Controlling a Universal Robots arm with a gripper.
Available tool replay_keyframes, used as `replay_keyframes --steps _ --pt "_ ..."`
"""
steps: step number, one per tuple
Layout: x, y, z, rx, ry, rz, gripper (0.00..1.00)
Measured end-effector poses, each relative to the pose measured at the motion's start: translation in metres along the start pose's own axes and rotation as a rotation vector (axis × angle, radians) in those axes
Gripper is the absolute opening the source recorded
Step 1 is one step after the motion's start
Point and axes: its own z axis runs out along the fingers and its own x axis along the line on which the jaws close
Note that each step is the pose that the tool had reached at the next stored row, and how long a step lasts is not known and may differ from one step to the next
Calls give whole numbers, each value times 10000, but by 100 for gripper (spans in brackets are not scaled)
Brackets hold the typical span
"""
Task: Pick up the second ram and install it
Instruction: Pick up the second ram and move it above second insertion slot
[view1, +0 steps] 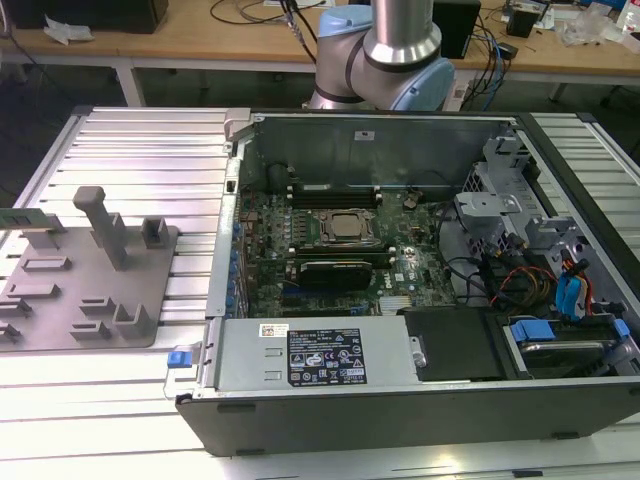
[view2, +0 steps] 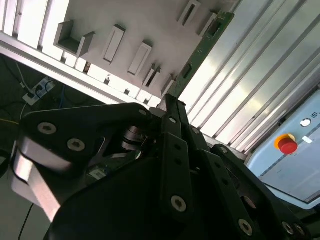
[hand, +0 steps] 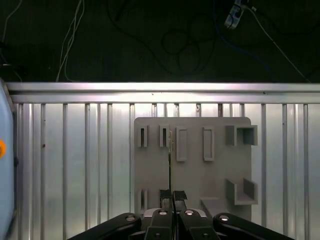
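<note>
1. My tool (hand: 172, 196) hangs over the grey fixture plate (hand: 200, 175). Its two black fingers stand close together with only the thin edge of the second ram (hand: 170, 160) between them, so it looks closed on the stick.
2. In the second wrist view, the second ram (view2: 201, 54) runs as a narrow green strip with dark chips from my tool (view2: 172, 102) out across the fixture plate (view2: 150, 20).
3. In the exterior view, the second ram (view1: 20, 216) is held in the air above the fixture plate, at the exterior view's left. It is lifted out of its holder.
4. The fixture plate lies on the ribbed metal counter (view1: 150, 150), just beside the open computer case (view1: 400, 400).
5. Inside the case, the motherboard (view1: 330, 250) lies well apart from the stick.
6. My arm (view1: 400, 40) rises behind the case.
7. A red button (view2: 286, 145) sits on a pale box past the counter's edge.
</note>
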Motion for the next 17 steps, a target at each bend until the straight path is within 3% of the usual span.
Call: replay_keyframes --steps 11,15,17 --pt "-1 7 -232 0 -7 0 9" --pt "-3 13 -418 0 -24 0 9" --pt "-3 14 -457 -1 -24 -1 9"
